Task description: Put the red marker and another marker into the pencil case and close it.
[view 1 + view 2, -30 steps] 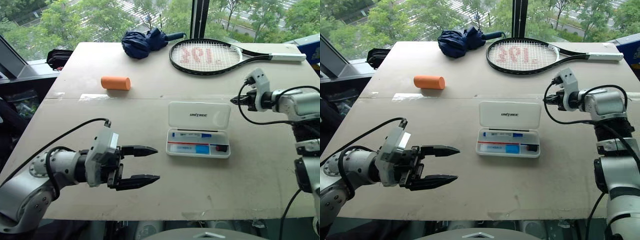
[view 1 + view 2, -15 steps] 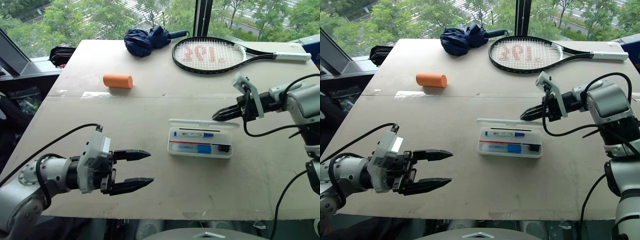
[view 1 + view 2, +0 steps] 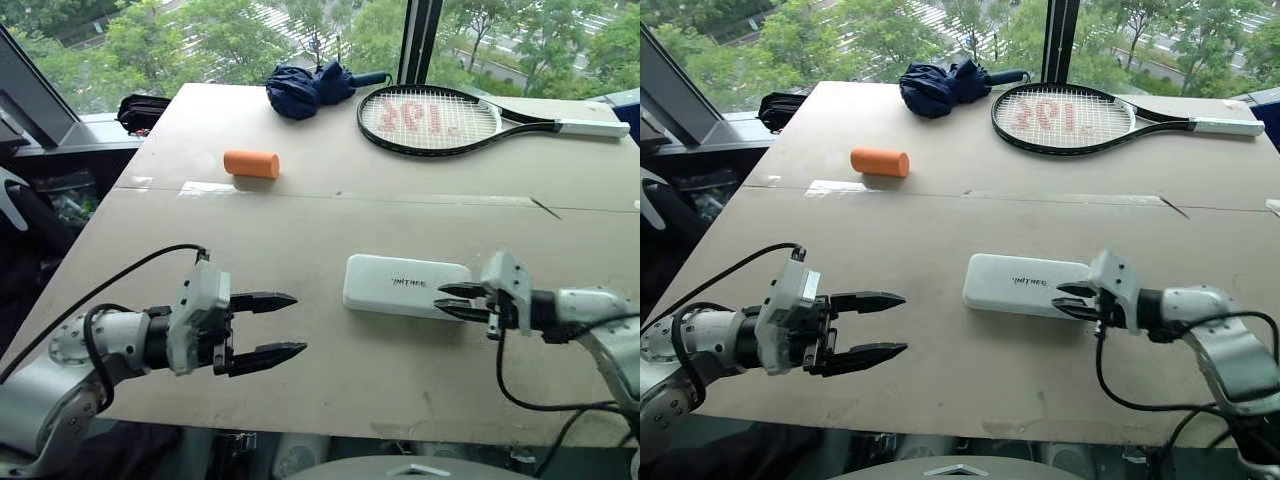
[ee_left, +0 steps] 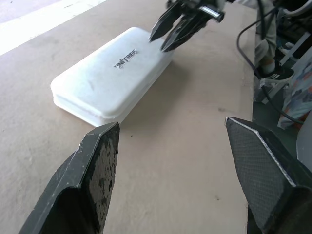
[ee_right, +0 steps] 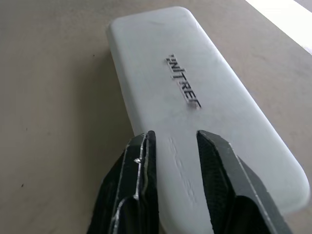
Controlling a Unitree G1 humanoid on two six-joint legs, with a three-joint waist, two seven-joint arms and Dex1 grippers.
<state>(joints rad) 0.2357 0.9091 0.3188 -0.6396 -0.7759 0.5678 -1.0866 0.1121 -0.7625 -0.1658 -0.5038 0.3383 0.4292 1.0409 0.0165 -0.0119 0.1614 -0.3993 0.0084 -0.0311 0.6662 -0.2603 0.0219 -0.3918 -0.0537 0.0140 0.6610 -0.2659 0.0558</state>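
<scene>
Pencil case [image 3: 405,285] lies shut on the surface [image 3: 300,220]. My right pincer [image 3: 449,300], partly parted and empty, sits at its right end; my left pincer [image 3: 272,327], part open and empty, hangs well left of it.

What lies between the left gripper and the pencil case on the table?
Nothing: in the left eye view, only bare table separates the left gripper from the closed pencil case.

Pencil case [image 3: 405,286] lies flat, lid on top, on the near half of the worktop [image 3: 300,230]. Right tool [image 3: 462,300] sits at its right end, fingertips over the lid edge; left tool [image 3: 283,325] is well apart to its left. Behind, near the far edge: foam cylinder [image 3: 251,164], folded umbrella [image 3: 312,88], tennis racket [image 3: 440,118], left to right.
</scene>
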